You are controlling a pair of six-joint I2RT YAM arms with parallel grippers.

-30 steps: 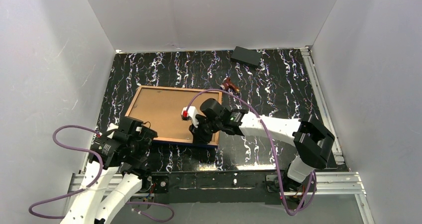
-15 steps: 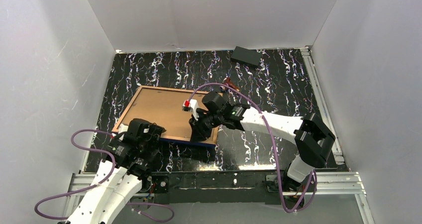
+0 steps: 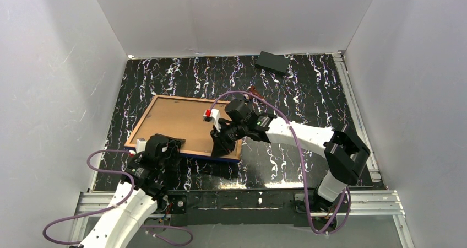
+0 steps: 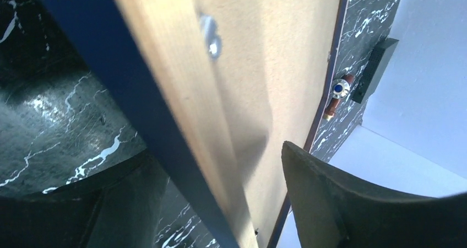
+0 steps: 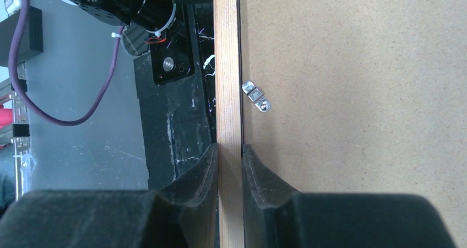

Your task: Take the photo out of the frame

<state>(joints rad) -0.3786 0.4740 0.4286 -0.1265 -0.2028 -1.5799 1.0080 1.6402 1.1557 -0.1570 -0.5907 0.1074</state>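
The frame lies face down on the table, its navy edge along the near side. The photo's brown board back fills it; the print side is hidden. My right gripper is shut on the frame's wooden rim at the near right, one finger outside and one on the board. My left gripper is open, and its jaws straddle the near left edge of the frame with gaps on both sides. A metal clip holds the board; another clip shows in the left wrist view.
A black block lies at the back of the table, also in the left wrist view. A small red-brown object lies behind the frame. White walls close the sides. An aluminium rail runs along the near edge.
My left arm has swung right and forward, bringing its open jaws over the frame's near left edge. My right gripper has shifted slightly back, still shut on the rim.
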